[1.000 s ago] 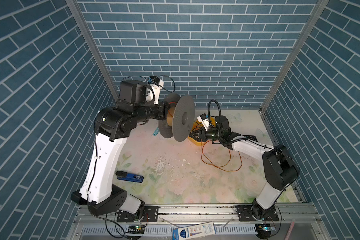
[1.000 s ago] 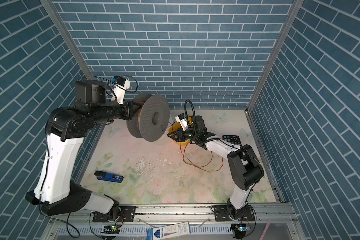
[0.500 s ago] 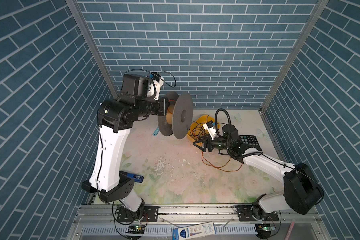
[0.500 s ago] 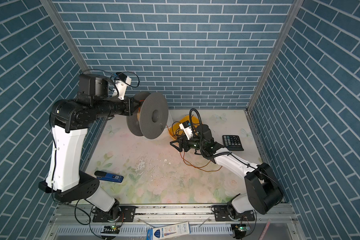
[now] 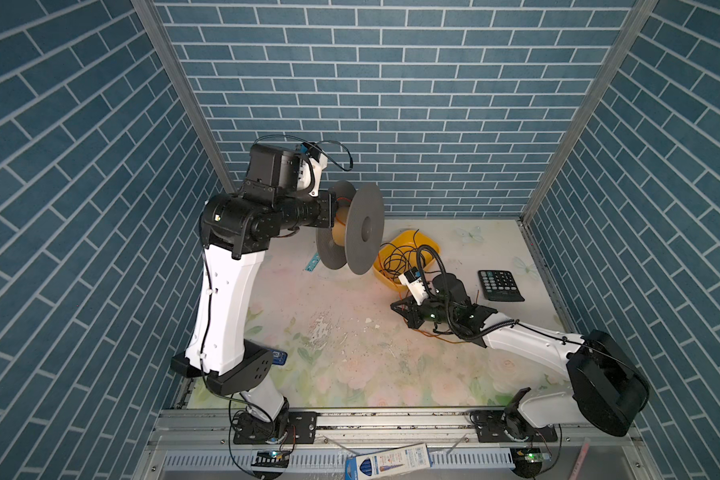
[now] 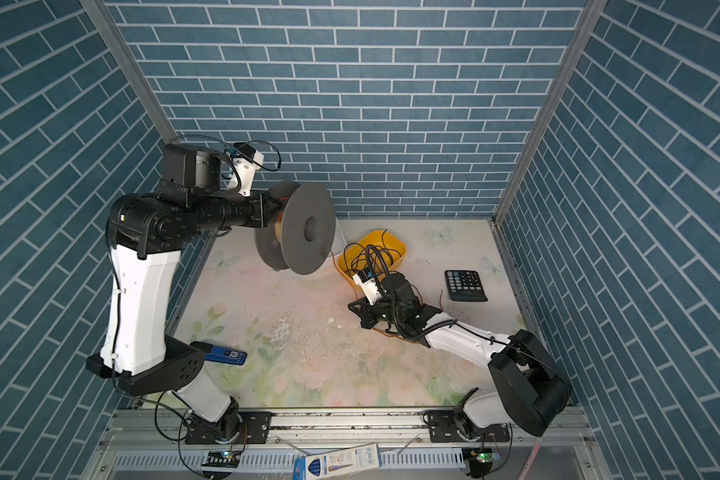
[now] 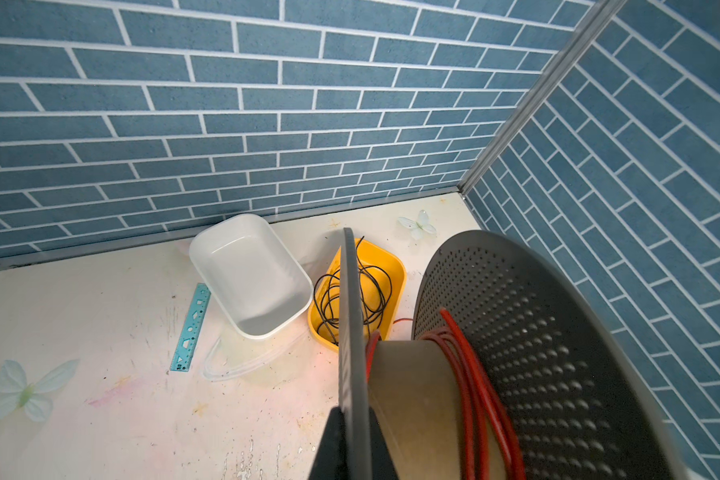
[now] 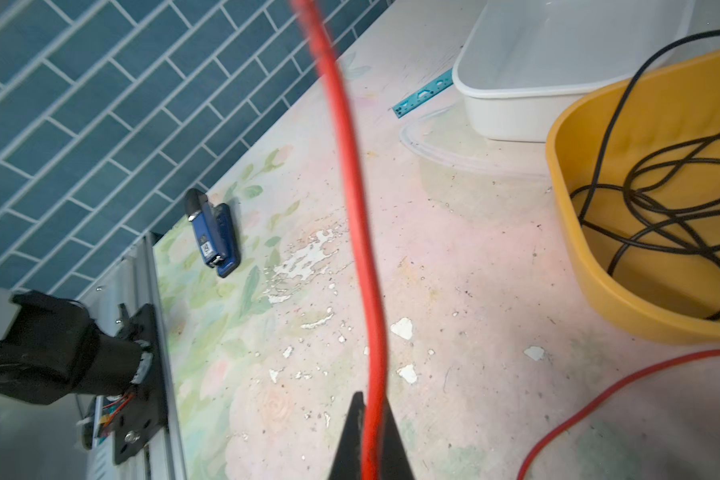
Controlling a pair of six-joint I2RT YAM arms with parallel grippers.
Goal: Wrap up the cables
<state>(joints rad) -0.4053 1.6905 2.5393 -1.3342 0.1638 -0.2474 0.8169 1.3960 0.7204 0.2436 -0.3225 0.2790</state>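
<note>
Up at eleven o'clock over the mat (image 5: 350, 374), your left gripper (image 7: 352, 419) is clamped on the rim of one flange of the spool (image 5: 364, 228). It holds the spool clear of the surface with its axis about level. Both flanges are thin, hard grey discs, dimpled on the inner face. The hub is matte cardboard-brown and mostly bare. The cable (image 7: 472, 374), a smooth, limp orange-red cord, lies in a few turns bunched against one flange. It runs on to your right gripper (image 8: 368, 419), just three o'clock of the mat's middle, whose jaws are pinched together on it. Loose slack curls on the mat at four o'clock. I'd judge you are mid-wind: hold the line lightly taut, feed it squarely between the flanges, and lay each turn beside the last across the bare hub. Don't yank, because a rim grip could twist. Steer clear of the black wire tangle (image 8: 661, 199) in the glossy yellow tub (image 8: 574, 232) at one o'clock.
</note>
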